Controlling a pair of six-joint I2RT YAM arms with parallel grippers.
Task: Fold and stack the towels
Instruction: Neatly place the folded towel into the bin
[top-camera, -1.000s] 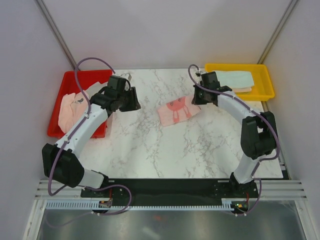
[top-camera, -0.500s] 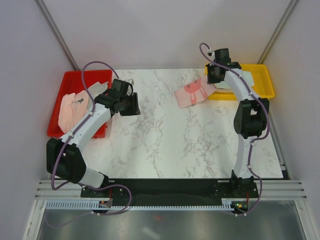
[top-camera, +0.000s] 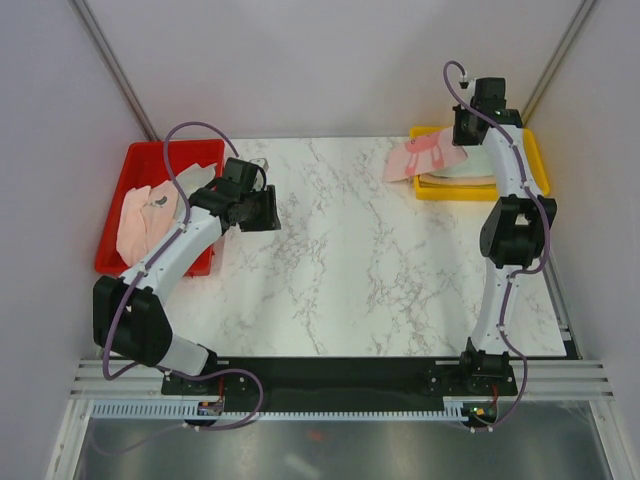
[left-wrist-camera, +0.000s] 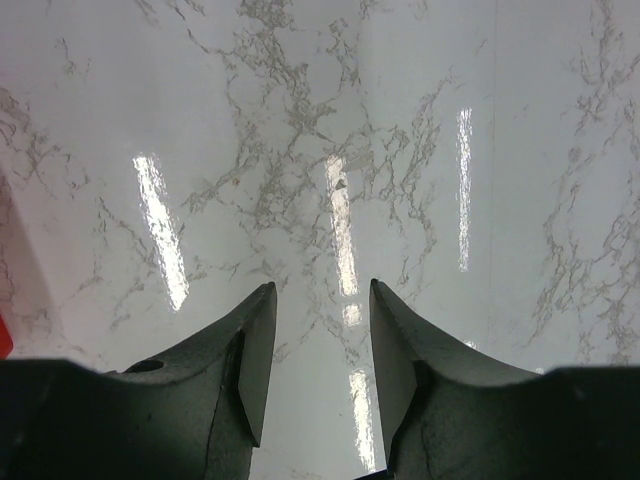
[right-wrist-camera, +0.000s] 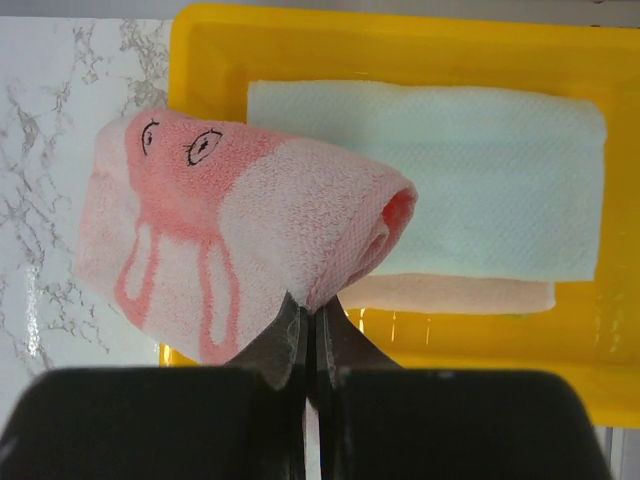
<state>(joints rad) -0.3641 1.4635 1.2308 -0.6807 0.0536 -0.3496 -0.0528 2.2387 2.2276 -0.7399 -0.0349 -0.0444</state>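
A folded pink towel (right-wrist-camera: 230, 225) with a printed face hangs from my right gripper (right-wrist-camera: 312, 305), which is shut on its near edge. It hovers over the left rim of the yellow tray (right-wrist-camera: 400, 40), half above the marble; the top view shows this pink towel (top-camera: 424, 156) at the back right. In the tray a folded mint towel (right-wrist-camera: 450, 170) lies on a peach one (right-wrist-camera: 460, 295). More pale pink towels (top-camera: 135, 220) lie loose in the red tray (top-camera: 150, 150). My left gripper (left-wrist-camera: 320, 300) is open over bare marble, holding nothing.
The red tray sits at the table's left edge, just behind my left arm (top-camera: 185, 240). The yellow tray (top-camera: 530, 150) fills the back right corner. Grey walls close in the table on three sides.
My right arm has lifted the pink towel from the table's middle and carried it back and right to the yellow tray. The left arm shifted only slightly.
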